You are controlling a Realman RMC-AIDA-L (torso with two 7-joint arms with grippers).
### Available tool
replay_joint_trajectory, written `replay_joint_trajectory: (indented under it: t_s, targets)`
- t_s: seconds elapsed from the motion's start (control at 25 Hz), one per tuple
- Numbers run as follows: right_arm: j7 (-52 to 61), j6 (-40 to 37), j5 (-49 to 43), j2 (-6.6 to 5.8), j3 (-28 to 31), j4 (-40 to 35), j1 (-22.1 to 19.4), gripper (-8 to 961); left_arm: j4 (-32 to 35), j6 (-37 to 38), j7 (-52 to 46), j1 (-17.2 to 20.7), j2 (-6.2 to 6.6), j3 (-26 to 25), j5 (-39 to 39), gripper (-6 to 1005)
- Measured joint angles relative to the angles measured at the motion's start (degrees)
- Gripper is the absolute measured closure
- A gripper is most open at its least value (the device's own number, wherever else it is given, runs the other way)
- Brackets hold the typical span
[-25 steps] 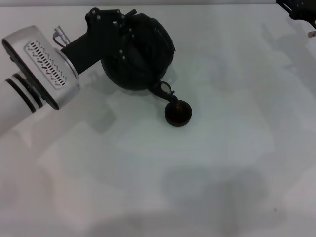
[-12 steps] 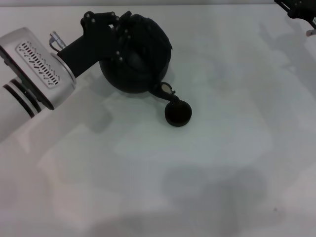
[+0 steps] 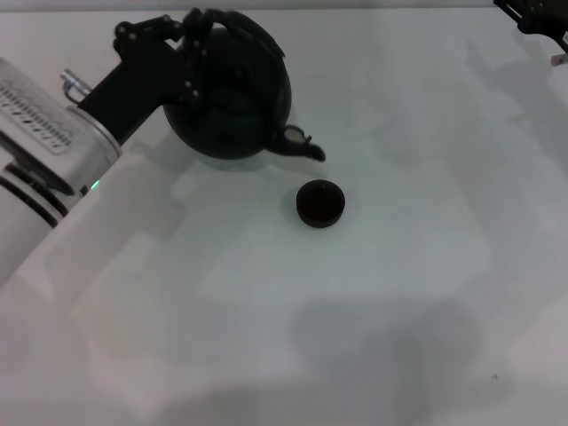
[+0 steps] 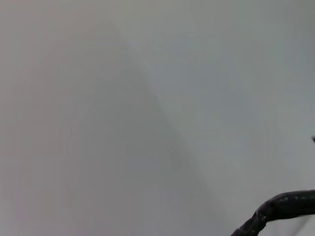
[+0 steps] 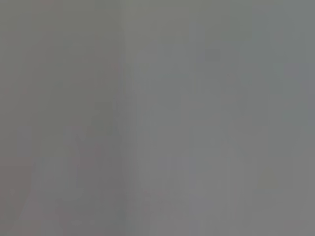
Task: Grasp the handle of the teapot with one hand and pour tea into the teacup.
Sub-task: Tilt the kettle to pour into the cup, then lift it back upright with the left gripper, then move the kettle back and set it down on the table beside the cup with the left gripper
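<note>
Teapot (image 3: 232, 93): large, round, matte black; far-left part of the table (image 3: 373, 293) in the head view, tilted slightly with short curved spout (image 3: 304, 144) aimed toward the teacup. Spout tip clear of the cup, near but not over it. Whether resting on the surface or lifted: cannot tell.

Handle (image 3: 232, 22): dark arched bail over the pot's top, partly covered by the left hand. In the left wrist view, a dark, wrapped-looking curved strip (image 4: 280, 209) at one corner, against plain pale surface; likely part of this handle.

Teacup (image 3: 319, 203): tiny, low, black, handleless; upright on the table just in front of and to the right of the spout, apart from the pot. Contents not discernible.

Left hand (image 3: 197, 40): black, at the pot's top, reaching in from the left on a silver-white arm (image 3: 44, 151); closed around the handle, exact finger gap hidden against the dark pot.

Right hand (image 3: 537, 19): only a dark edge visible at the far right corner of the head view, well apart from pot and cup; finger state: open.

Right wrist view: uniform grey, nothing identifiable.

Table: pale, plain, soft shadows across the near part.
</note>
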Motion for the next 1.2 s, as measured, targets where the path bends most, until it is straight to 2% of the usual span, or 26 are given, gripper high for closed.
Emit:
replay_joint_trajectory:
  t_s: [0.08,0.36,0.48,0.76,1.0,1.2]
  targets:
    - [0.0,0.0,0.0,0.00,0.0,-0.2,-0.1,108,-1.6,1.2,-1.1,0.4,-0.01,-1.6,-1.2,904]
    - [-0.5,0.6,0.0,0.00,0.0,-0.7,0.7,108,-10.5,2.6,-2.1,4.3,-0.23,-18.8,-2.0,904]
    - [-0.6,0.8,0.0,-0.13,0.3,-0.8,1.1,108,-12.4,2.4,-1.0,6.2,-0.33,-22.5,-2.1,904]
    - [-0.9,2.8,0.0,-0.51,0.4,-1.5,2.6,108,-14.6,2.4,-0.1,8.6,-0.57,-23.9,-2.8,905]
    - [-2.6,3.8,0.2,-0.52,0.6,-1.8,3.3,108,-17.9,2.6,7.1,10.1,-0.77,-24.1,-4.5,905]
    - [-2.9,3.9,1.5,-0.53,1.8,-1.8,3.4,108,-18.2,2.7,4.8,10.6,-0.62,-24.1,-5.8,905]
